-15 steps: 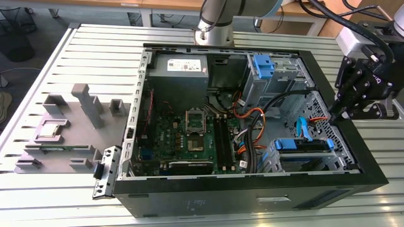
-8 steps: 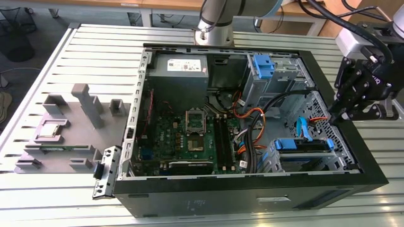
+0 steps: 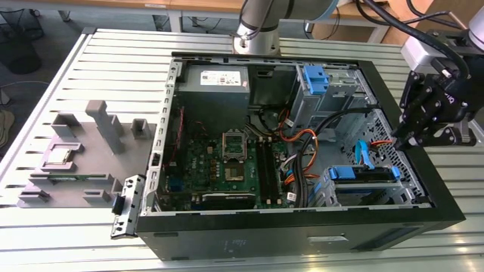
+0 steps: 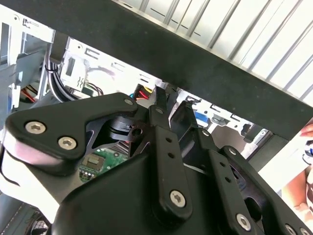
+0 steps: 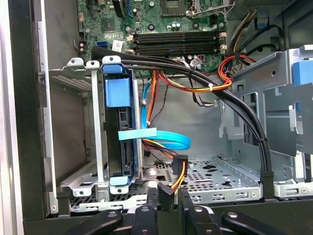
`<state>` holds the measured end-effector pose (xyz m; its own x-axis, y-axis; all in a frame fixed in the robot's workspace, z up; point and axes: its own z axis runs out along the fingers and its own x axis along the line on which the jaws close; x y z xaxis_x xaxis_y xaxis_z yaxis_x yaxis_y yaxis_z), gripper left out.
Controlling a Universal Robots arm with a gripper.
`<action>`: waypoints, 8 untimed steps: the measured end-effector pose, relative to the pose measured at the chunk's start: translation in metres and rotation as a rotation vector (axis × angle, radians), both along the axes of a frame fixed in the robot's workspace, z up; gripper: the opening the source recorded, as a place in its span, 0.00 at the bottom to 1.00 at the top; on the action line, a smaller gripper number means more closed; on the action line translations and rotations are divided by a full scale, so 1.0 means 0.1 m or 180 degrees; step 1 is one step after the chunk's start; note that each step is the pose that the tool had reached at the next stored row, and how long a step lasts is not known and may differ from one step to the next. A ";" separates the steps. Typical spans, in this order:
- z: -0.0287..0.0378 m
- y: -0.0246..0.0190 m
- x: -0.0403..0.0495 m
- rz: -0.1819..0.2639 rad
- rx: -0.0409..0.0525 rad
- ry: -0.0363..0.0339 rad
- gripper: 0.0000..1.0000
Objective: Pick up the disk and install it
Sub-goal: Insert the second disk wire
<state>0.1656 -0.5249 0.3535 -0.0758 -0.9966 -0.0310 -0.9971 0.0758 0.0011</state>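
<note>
Disk (image 5: 120, 132) seated upright in its metal cage (image 5: 80, 147) inside the case (image 3: 302, 226). Gripper (image 3: 412, 141) hovers at the case's edge, fingers (image 5: 183, 200) pressed together, holding nothing.

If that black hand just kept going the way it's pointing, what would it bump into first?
Probably the black plug on the coloured wires, just ahead of the hand in the first wrist view, though depth is unclear.
</note>
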 end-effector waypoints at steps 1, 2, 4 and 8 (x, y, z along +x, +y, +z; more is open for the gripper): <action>-0.003 0.000 0.003 0.0000 -0.0004 0.0005 0.31; -0.006 -0.001 0.007 0.0000 -0.0007 0.0010 0.31; -0.011 0.001 0.023 0.0000 -0.0008 0.0026 0.31; -0.014 0.003 0.042 0.0000 -0.0023 0.0059 0.31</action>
<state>0.1697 -0.5246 0.3521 -0.0763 -0.9968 -0.0223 -0.9969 0.0759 0.0189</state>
